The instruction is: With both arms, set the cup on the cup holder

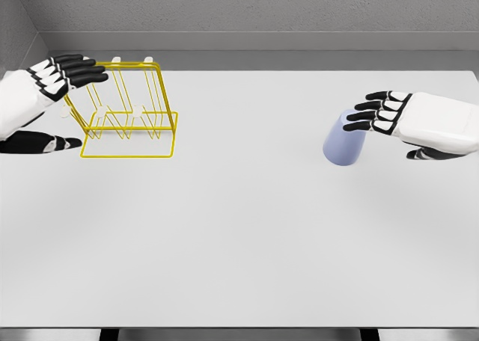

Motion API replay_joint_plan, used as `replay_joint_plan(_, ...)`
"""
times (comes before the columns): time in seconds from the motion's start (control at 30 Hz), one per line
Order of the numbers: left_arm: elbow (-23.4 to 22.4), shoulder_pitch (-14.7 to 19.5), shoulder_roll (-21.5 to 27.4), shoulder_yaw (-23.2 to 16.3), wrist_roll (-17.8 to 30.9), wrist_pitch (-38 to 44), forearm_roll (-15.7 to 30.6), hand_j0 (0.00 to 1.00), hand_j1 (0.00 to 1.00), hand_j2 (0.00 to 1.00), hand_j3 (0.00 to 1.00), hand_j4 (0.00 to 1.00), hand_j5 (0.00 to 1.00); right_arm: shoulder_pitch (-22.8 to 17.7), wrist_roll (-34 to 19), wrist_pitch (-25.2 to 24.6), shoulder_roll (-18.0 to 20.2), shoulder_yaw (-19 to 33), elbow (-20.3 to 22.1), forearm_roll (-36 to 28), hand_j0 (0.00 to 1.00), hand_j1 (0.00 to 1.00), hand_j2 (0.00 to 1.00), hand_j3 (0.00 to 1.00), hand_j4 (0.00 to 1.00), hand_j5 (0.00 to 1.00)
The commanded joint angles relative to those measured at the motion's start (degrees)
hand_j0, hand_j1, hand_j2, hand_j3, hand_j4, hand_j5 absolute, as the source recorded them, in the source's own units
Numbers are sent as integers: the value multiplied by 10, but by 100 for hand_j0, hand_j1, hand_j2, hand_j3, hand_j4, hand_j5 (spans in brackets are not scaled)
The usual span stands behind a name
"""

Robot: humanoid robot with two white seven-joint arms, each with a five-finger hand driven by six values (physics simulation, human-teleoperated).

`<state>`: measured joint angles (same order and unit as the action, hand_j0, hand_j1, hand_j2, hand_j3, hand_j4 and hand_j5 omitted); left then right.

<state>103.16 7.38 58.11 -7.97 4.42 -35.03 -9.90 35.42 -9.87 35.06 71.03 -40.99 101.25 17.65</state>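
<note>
Two hands sit at opposite ends of the table [247,251]. The right hand [419,124] is spread open, fingertips hovering over the pale blue cup [343,143], gripping nothing yet. The left hand [45,94], also open, brackets the yellow wire rack [131,113]. This looks like the reaching step; next, close on the cup and carry it left

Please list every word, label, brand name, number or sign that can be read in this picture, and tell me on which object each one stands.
None: no readable text appears anywhere in the head view.
The cup is plain pale blue, without print.
The yellow wire cup holder carries no label.
The left hand, the right hand and the table show no marks or numbers.
</note>
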Motion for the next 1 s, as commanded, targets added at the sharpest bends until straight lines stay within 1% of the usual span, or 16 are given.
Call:
replay_joint_plan(0.0, 0, 0, -3, -1, -1, 0, 5, 100, 100, 100, 100, 100, 100, -1, 0, -1, 1, 0, 0, -3, 100, 100, 100, 100, 100, 100)
replay_joint_plan(0.1, 0, 1, -3, -4, -3, 0, 24, 100, 100, 100, 100, 100, 100, -3, 2, -1, 0, 2, 0, -2, 100, 100, 100, 100, 100, 100)
replay_joint_plan(0.13, 0, 1, -3, -4, -3, 0, 34, 100, 100, 100, 100, 100, 100, -12, 2, -1, 0, 1, -1, 0, 100, 100, 100, 100, 100, 100)
replay_joint_plan(0.2, 0, 1, -3, -19, -3, 0, 49, 100, 100, 100, 100, 100, 100, -11, 3, -1, 0, 4, -5, 15, 100, 100, 100, 100, 100, 100)
replay_joint_plan(0.23, 0, 1, -4, -30, -3, 0, 62, 100, 100, 100, 100, 100, 100, -4, 2, -1, -2, 7, -17, 15, 100, 100, 100, 100, 100, 100)
replay_joint_plan(0.27, 0, 0, -7, -49, -4, 0, 81, 100, 100, 100, 100, 100, 100, 11, 1, -1, -22, 5, -28, 16, 100, 100, 100, 100, 100, 100)
replay_joint_plan(0.3, 0, 0, -7, -61, -3, 0, 95, 100, 100, 100, 100, 100, 100, 25, 0, -1, -30, 3, -33, 17, 100, 100, 100, 100, 100, 100)
replay_joint_plan(0.37, 0, 1, -8, -75, -4, 0, 124, 100, 100, 100, 100, 100, 100, 47, -1, -1, -31, 2, -34, 23, 100, 100, 100, 100, 100, 100)
replay_joint_plan(0.4, 0, 2, -8, -96, -4, 0, 125, 100, 100, 100, 100, 100, 100, 62, -2, -1, -42, -3, -37, 32, 100, 100, 100, 100, 100, 100)
replay_joint_plan(0.47, 0, 3, -7, -107, -4, 0, 139, 100, 100, 100, 100, 100, 100, 94, -60, -1, -90, -34, -82, 34, 100, 100, 100, 100, 100, 100)
replay_joint_plan(0.6, 0, 4, -6, -114, -3, 0, 140, 100, 100, 100, 100, 100, 100, 143, -65, -1, -115, -101, -117, 40, 100, 100, 100, 100, 100, 100)
replay_joint_plan(0.7, 0, 4, -5, -130, -3, 0, 140, 100, 100, 100, 100, 100, 100, 190, -73, -1, -150, -157, -180, 43, 100, 100, 100, 100, 100, 100)
replay_joint_plan(0.73, 0, 5, -5, -138, -3, 0, 140, 100, 100, 100, 100, 100, 100, 196, -76, -1, -159, -162, -199, 43, 100, 100, 100, 100, 100, 100)
replay_joint_plan(0.77, 0, 5, -5, -146, -3, 0, 140, 100, 100, 100, 100, 100, 100, 196, -79, -1, -162, -163, -206, 43, 100, 100, 100, 100, 100, 100)
replay_joint_plan(0.83, 0, 4, -3, -158, -3, 0, 140, 100, 100, 100, 100, 100, 100, 196, -84, -1, -162, -175, -208, 44, 100, 100, 100, 100, 100, 100)
replay_joint_plan(0.97, 0, 2, 0, -158, -3, 0, 140, 100, 100, 100, 100, 100, 100, 196, -84, -1, -166, -183, -210, 46, 100, 100, 100, 100, 100, 100)
